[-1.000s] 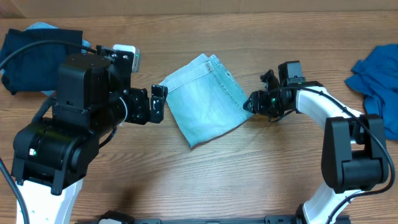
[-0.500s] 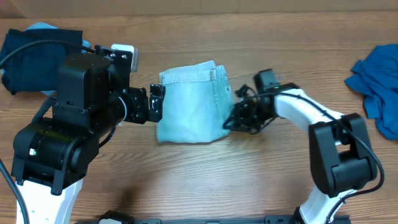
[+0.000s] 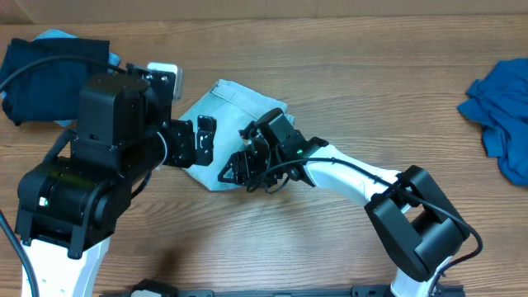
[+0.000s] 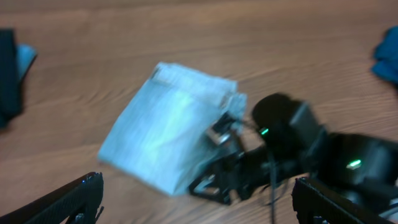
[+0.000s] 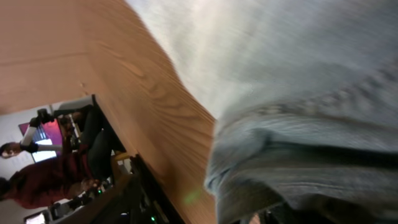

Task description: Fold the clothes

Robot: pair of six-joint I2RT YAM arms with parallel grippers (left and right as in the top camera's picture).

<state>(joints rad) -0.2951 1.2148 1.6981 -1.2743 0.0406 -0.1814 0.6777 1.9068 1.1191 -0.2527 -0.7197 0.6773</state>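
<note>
Denim shorts [image 3: 238,101] lie bunched at frame centre; right gripper [image 3: 242,169] is over their lower edge.
Likely soft, light and limp, so pinch a hem or waistband corner. Left gripper [image 3: 206,142] has jaws apart beside the shorts; right gripper's hold is unclear.

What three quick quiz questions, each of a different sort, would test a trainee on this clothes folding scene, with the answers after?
1. True or false: the left gripper is shut on the denim shorts.
2. Where does the royal-blue garment lie? A, at the edge of the table on the robot's right. B, under the denim shorts. C, between the left gripper's fingers.
3. What colour is the garment in the far corner on the robot's left?
Key: 1, false: it is open and holds nothing. 2, A. 3, navy: it is the dark navy garment.
</note>
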